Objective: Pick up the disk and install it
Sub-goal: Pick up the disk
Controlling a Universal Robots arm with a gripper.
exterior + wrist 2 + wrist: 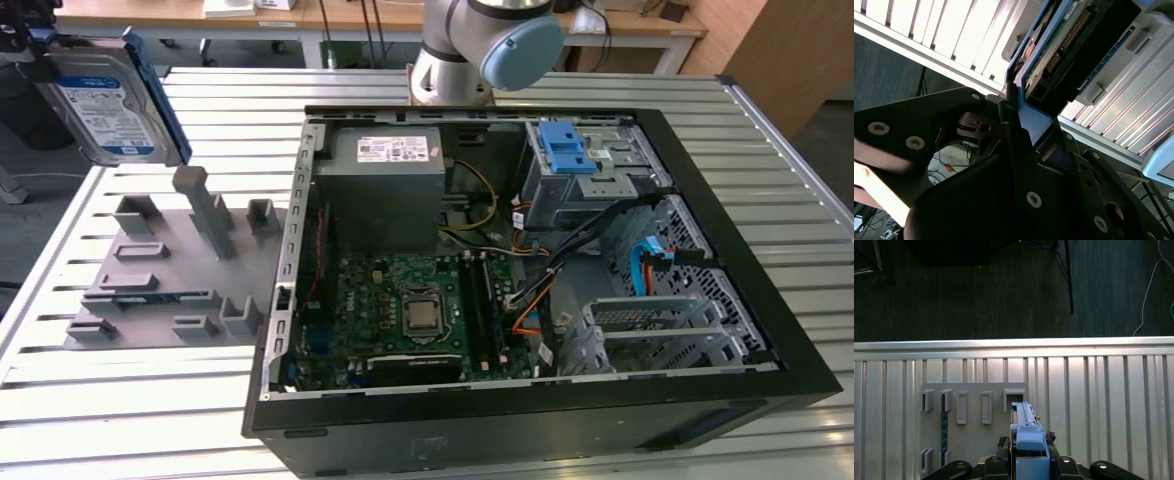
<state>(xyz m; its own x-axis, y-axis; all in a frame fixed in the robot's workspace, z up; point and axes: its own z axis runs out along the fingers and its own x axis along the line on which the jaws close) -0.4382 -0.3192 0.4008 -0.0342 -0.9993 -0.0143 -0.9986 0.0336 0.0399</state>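
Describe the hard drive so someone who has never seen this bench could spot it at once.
Find the open black computer case on the slatted table; at the exterior view's left lies a grey fixture plate. Held aloft in the jaws above that plate is the disk: flat, silver, white-and-blue label, blue side rails, unlike the bigger grey box inside the case.

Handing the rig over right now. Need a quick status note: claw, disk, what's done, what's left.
Claw: shut on the disk, clamped on its blue carrier end.
Disk: held in the air at the exterior view's left, label towards that camera, clear of the grey holder plate and apart from the open computer case.
Done: disk picked up.
Left: install; the disk is not in the case yet.
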